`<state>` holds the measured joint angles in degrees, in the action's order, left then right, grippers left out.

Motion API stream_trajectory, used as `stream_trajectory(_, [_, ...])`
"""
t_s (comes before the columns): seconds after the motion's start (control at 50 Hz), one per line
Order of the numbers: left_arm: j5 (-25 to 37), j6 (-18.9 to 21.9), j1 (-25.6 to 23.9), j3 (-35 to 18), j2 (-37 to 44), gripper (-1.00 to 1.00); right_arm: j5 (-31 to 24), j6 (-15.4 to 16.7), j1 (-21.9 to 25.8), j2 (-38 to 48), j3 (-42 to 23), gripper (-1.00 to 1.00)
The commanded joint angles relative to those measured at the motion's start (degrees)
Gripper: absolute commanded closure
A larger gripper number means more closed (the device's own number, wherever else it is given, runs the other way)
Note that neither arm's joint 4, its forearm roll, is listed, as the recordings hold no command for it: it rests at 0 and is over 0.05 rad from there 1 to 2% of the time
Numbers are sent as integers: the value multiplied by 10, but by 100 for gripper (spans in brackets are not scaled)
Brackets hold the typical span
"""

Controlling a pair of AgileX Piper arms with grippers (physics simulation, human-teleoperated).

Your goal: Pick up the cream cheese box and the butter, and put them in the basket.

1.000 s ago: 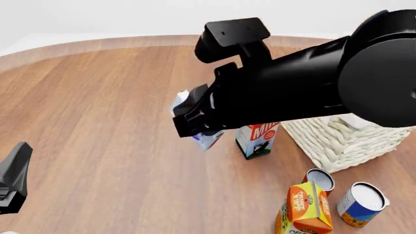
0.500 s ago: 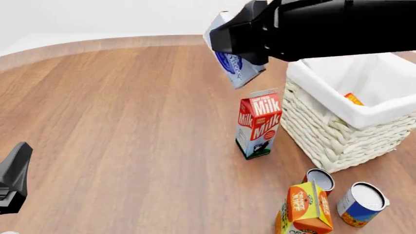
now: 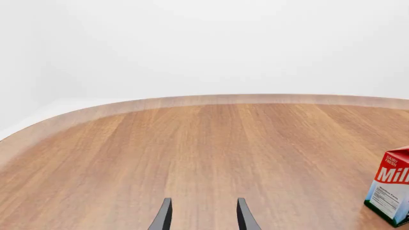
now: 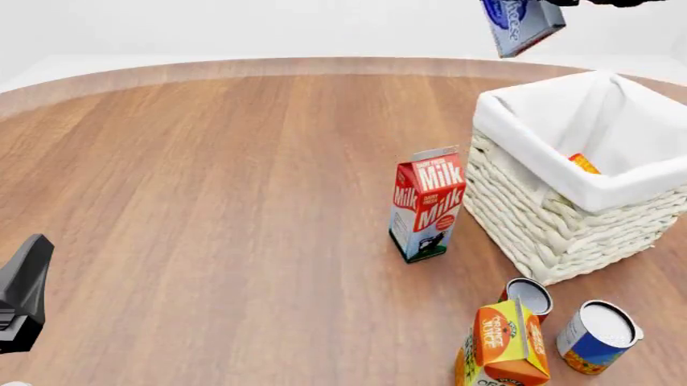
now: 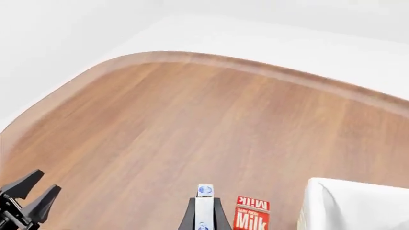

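A round wooden table (image 4: 215, 201) fills the front view. The cream cheese box (image 4: 520, 24) hangs high in the air at the top of that view, over the far right part of the table, just beyond the far left corner of the basket (image 4: 558, 217). The box is tilted, its long axis slanting downward, its blue oval mark facing the camera. The right arm itself is almost wholly out of the front view; only a dark sliver shows at the top edge above the box.

In the right wrist view, the right claw (image 5: 204, 215) pinches the box (image 5: 204, 206) between its two dark fingers, seen edge-on, looking steeply down at the table. The white liner of the basket (image 5: 357, 206) lies off to one side of the box there, so the box is not yet over the opening. Judging by this, the carry calls for a short move toward the right edge, then a release.

The basket sits at the right side of the table. Something orange and red (image 4: 583, 163) shows inside it against the liner, likely the butter, though too little shows to be sure.

The left claw (image 3: 201, 215) rests low at the near left edge, fingers spread and holding nothing. It is well apart from the basket; the right arm is far nearer.
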<state>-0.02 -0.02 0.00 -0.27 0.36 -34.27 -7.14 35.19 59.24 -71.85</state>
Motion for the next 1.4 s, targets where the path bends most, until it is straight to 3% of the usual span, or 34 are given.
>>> stream_trajectory(0.02, [0,0,0,0,0,-100,-17,-14,-92,-38,-2,100])
stream_trajectory(0.12, [0,0,0,0,0,-100,4,-19,-125,-48,28,100])
stream_trajectory(0.48, [0,0,0,0,0,-100,26,-27,-212,-33,37,100])
stream_trajectory(0.56, [0,0,0,0,0,-100,48,-53,-245,-23,52,100])
stream_trajectory(0.7, [0,0,0,0,0,-100,58,-60,-285,-3,43,100])
stream_trajectory(1.04, [0,0,0,0,0,-100,47,-63,-343,-5,36,100])
stream_trajectory(1.4, [0,0,0,0,0,-100,111,-60,-386,57,80,100])
